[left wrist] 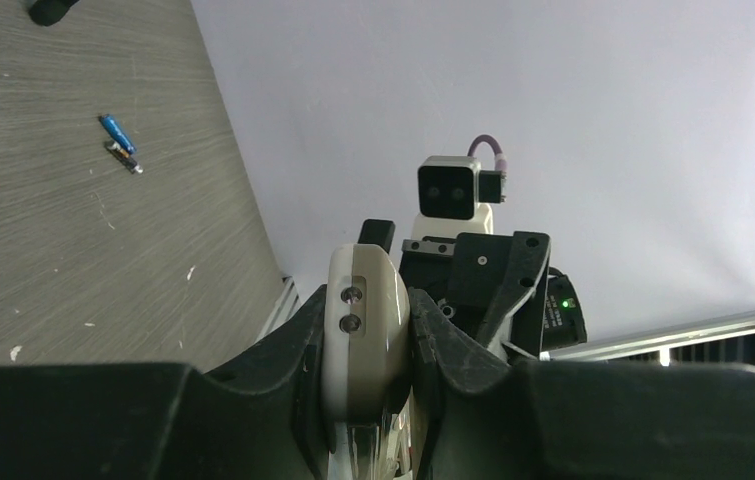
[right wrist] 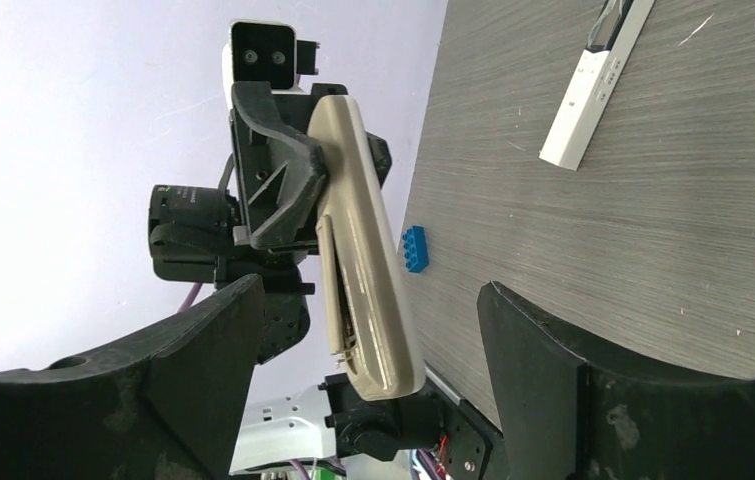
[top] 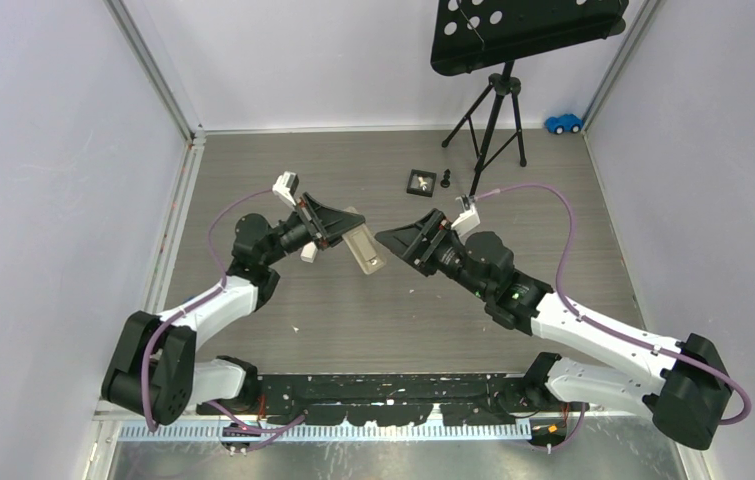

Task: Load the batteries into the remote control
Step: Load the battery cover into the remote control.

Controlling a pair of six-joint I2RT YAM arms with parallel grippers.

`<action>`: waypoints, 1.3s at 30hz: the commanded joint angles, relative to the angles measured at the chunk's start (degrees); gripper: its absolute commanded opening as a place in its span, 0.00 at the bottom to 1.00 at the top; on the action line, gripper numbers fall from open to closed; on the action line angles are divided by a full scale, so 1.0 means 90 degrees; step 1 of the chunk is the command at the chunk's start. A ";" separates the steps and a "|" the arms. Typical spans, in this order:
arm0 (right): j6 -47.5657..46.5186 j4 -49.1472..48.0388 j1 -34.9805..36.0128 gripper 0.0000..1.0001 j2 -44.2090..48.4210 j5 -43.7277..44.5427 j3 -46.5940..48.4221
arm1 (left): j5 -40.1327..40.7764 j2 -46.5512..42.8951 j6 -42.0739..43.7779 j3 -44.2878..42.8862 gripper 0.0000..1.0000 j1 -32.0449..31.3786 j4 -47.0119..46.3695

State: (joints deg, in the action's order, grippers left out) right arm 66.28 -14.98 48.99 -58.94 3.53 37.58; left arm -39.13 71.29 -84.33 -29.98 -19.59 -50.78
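Observation:
My left gripper (top: 331,226) is shut on a beige remote control (top: 364,248) and holds it tilted above the table. In the left wrist view the remote's rounded end (left wrist: 363,340) sits clamped between the jaws of that gripper (left wrist: 368,300). My right gripper (top: 393,240) is open and empty, facing the remote's free end. In the right wrist view the remote (right wrist: 363,250) hangs between the wide-open jaws of the right gripper (right wrist: 368,290), touching neither. A blue battery (left wrist: 117,132) and a darker one (left wrist: 124,157) lie on the table, far from both grippers.
A white remote (right wrist: 598,85) and a blue toy brick (right wrist: 414,248) lie on the table. A small black tray (top: 422,181), a tripod stand (top: 493,110) and a blue toy car (top: 563,123) stand at the back. Walls enclose three sides.

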 commanded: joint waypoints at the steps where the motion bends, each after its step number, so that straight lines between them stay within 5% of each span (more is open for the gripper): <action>1: -0.0306 0.0054 -0.0013 0.81 0.0182 0.0110 -0.0014 | -0.0105 0.0065 0.0136 -0.0067 0.00 0.0019 -0.0546; 7: -0.0761 0.0120 -0.0014 0.50 0.0182 -0.0285 0.0104 | -0.0112 0.0087 0.0171 -0.0072 0.00 0.0019 -0.0545; 11: -0.0923 0.0385 -0.0014 0.40 0.0318 -0.0281 0.0272 | -0.0086 0.0115 0.0288 -0.0020 0.00 0.0026 -0.0481; 15: -0.0641 0.1538 -0.0014 0.40 0.0200 -0.0208 0.0747 | 0.0027 0.0149 0.0437 -0.0017 0.00 0.0029 -0.0433; 21: -0.0127 0.1770 0.0095 0.41 0.0121 -0.0310 0.0898 | 0.0351 0.0115 0.0909 -0.0007 0.00 0.0029 -0.0160; 39: 0.0470 0.0893 0.0261 0.27 -0.0610 -0.0464 0.0990 | 0.0467 -0.0065 0.0944 0.0146 0.00 0.0027 -0.0149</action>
State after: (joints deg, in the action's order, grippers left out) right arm 68.77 -3.92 51.05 -64.07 -1.61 43.83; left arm -34.94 72.77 -76.01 -28.97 -19.40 -49.12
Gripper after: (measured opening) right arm 0.291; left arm 0.277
